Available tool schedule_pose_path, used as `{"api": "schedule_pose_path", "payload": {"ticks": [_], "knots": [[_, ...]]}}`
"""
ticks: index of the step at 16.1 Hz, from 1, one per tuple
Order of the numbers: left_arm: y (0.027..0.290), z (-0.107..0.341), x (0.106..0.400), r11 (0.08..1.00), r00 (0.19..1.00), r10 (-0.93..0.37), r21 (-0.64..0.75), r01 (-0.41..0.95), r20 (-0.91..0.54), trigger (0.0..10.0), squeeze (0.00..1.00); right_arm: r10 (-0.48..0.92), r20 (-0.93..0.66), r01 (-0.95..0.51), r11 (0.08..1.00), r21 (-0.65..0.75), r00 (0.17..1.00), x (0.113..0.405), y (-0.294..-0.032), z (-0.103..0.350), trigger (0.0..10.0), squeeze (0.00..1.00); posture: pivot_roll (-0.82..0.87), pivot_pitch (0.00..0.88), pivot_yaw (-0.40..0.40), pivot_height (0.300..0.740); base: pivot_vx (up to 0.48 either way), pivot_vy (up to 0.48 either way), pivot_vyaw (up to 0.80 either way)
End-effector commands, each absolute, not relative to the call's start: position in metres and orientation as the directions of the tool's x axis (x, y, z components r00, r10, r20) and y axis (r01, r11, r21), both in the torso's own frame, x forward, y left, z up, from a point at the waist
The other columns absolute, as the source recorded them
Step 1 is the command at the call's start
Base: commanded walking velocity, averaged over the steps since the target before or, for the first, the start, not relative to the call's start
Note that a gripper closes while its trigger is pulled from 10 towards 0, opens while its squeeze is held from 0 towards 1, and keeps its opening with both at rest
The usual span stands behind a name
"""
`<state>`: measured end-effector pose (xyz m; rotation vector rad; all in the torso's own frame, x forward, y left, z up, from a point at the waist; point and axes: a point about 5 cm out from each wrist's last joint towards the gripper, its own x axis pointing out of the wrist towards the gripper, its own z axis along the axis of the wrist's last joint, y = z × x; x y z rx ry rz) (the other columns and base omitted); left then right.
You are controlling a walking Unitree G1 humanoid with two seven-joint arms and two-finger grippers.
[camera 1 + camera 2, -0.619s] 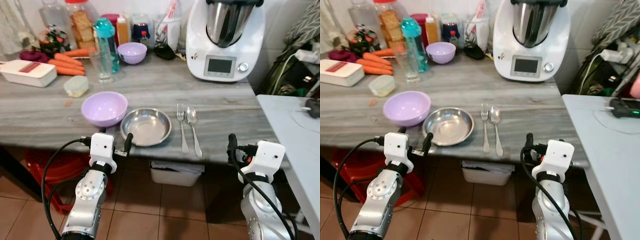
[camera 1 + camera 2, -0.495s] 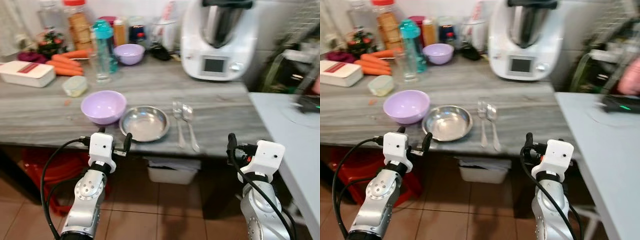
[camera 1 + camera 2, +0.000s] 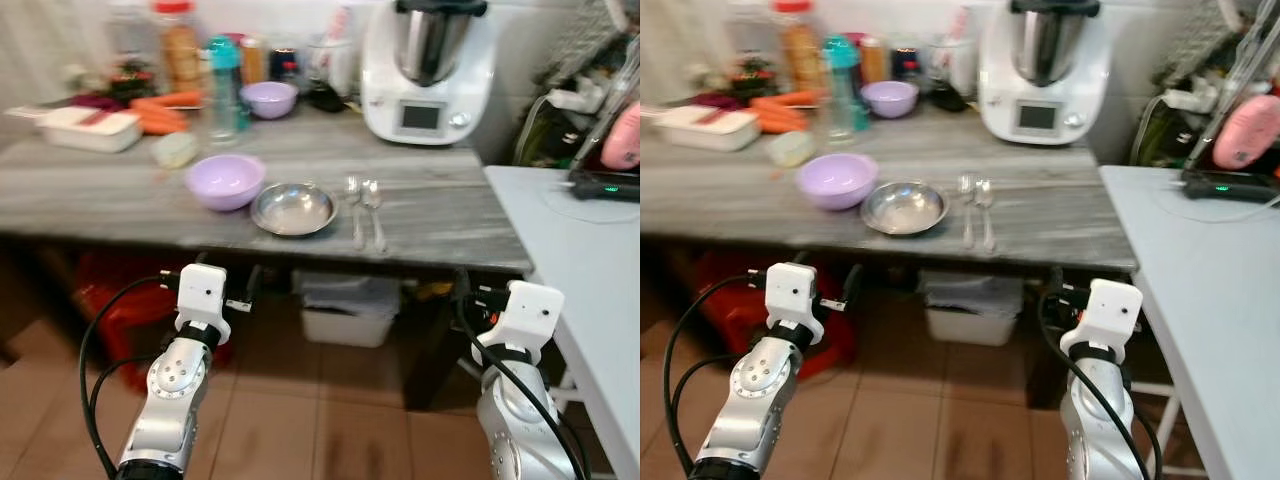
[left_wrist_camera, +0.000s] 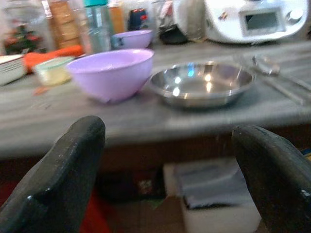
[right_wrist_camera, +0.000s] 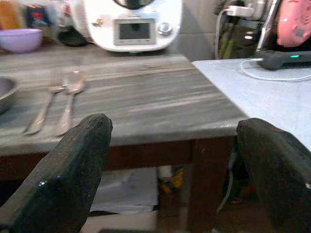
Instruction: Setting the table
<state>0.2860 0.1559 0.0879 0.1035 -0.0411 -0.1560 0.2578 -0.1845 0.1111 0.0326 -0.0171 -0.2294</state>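
Note:
On the grey wooden table (image 3: 100, 190) a lilac bowl (image 3: 225, 180), a steel plate (image 3: 293, 208), a fork (image 3: 355, 210) and a spoon (image 3: 375, 205) lie in a row near the front edge. A second lilac bowl (image 3: 272, 98) sits at the back. My left gripper (image 4: 167, 141) is open and empty, held just above table height in front of the edge, facing the bowl (image 4: 112, 73) and plate (image 4: 201, 85). My right gripper (image 5: 175, 141) is also open and empty, low in front of the table's right end, facing the fork (image 5: 43, 107) and spoon (image 5: 68, 104).
A white kitchen machine (image 3: 428, 65), a teal bottle (image 3: 222, 75), carrots (image 3: 165, 105), a white box (image 3: 90, 128) and a small tub (image 3: 175, 150) stand behind. A white side table (image 3: 590, 260) stands close on the right. A white bin (image 3: 345, 310) and red stool (image 3: 110, 300) sit underneath.
The whole view has pulled back from the table, so the camera moved away. Both grippers keep the same open pose in front of me.

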Motion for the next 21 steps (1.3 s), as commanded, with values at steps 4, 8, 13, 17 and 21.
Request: {"api": "schedule_pose_path", "payload": {"ticks": [4,8,13,17,21], "knots": [[0.154,0.085,0.285,0.979,0.985,-0.169,0.115,0.166,0.018,10.0,0.0,-0.244,0.006,0.243,0.969,0.034,0.97,0.257,-0.187,0.109,10.0,0.0,-0.09,0.0,0.017,0.74,-0.318,0.0,0.0],[0.152,0.086,0.285,0.976,0.981,-0.193,0.11,0.189,0.023,10.0,0.0,-0.243,0.002,0.243,0.969,0.037,0.97,0.257,-0.186,0.107,10.0,0.0,-0.09,0.0,0.022,0.74,-0.231,0.0,0.0],[0.149,0.089,0.285,0.968,0.972,-0.233,0.107,0.227,0.041,10.0,0.0,-0.243,0.004,0.243,0.969,0.037,0.97,0.259,-0.186,0.107,10.0,0.0,-0.09,0.0,0.023,0.74,0.0,0.0,0.0],[0.144,0.09,0.284,0.961,0.964,-0.263,0.103,0.257,0.042,10.0,0.0,-0.24,0.006,0.24,0.97,0.039,0.971,0.26,-0.185,0.107,10.0,0.0,-0.09,0.0,0.021,0.74,0.0,0.0,0.0],[0.143,0.089,0.285,0.959,0.962,-0.271,0.099,0.266,0.04,10.0,0.0,-0.24,0.006,0.239,0.97,0.039,0.971,0.26,-0.185,0.107,10.0,0.0,-0.09,0.0,0.022,0.74,0.0,-0.207,0.0]]}}
